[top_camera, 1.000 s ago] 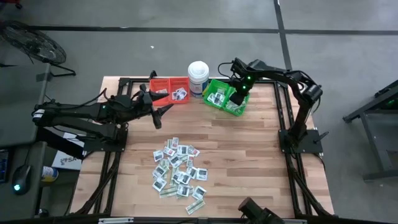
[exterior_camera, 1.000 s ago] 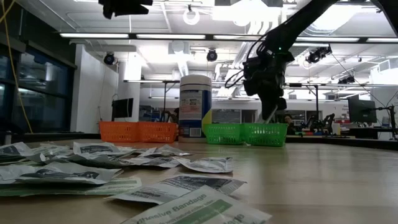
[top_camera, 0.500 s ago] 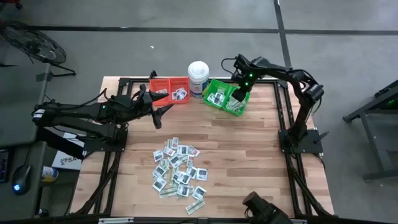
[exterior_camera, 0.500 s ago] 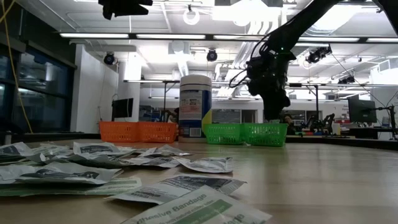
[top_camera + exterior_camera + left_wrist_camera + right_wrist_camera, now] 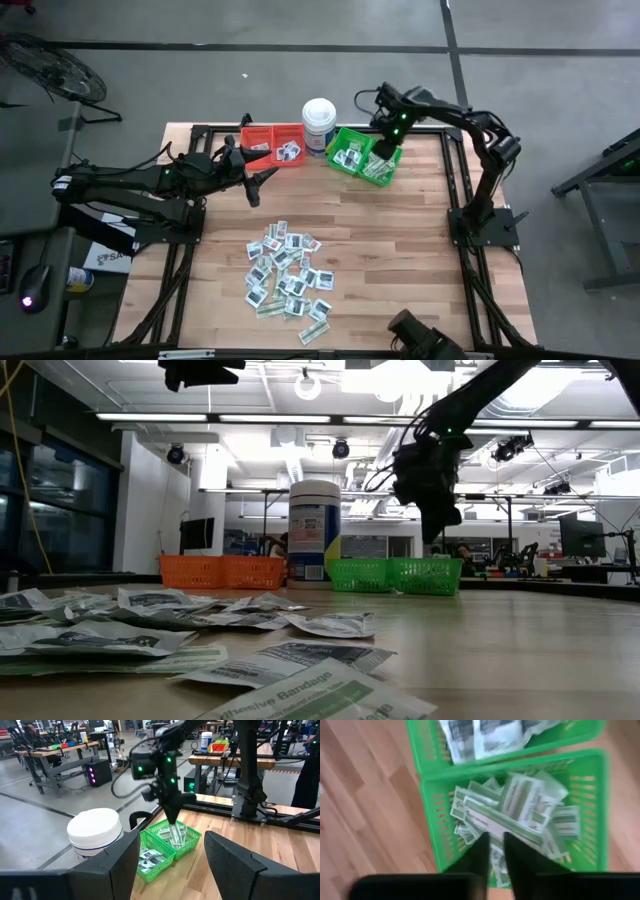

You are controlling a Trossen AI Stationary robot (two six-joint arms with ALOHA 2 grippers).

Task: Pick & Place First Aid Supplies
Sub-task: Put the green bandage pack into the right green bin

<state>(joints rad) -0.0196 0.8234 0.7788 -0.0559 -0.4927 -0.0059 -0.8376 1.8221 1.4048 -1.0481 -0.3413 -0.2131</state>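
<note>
The counter (image 5: 400,240) is a pale wood-plank top on a dark frame, standing on a grey concrete floor (image 5: 250,25). Beyond it the low view shows a large workshop under ceiling strip lights.

Along the counter's 12 o'clock edge stand a red bin (image 5: 262,143) holding a few packets, a tall white tub (image 5: 319,122), and a green bin (image 5: 362,155) with two compartments. The compartment nearer the tub holds square white packets; the other holds green-and-white strips (image 5: 520,810). Toward 6 o'clock the first aid supplies (image 5: 287,272) lie in a loose heap on the wood, well apart from the bins, with nothing standing between the heap and either arm.

The left gripper (image 5: 262,180) hangs over the counter at about 10 o'clock, just beside the red bin, its fingers (image 5: 235,865) spread wide with nothing between them. The right gripper (image 5: 385,150) sits above the strip compartment of the green bin; its fingers (image 5: 480,851) point down at the strips with only a narrow gap between them, and nothing shows held there.
</note>
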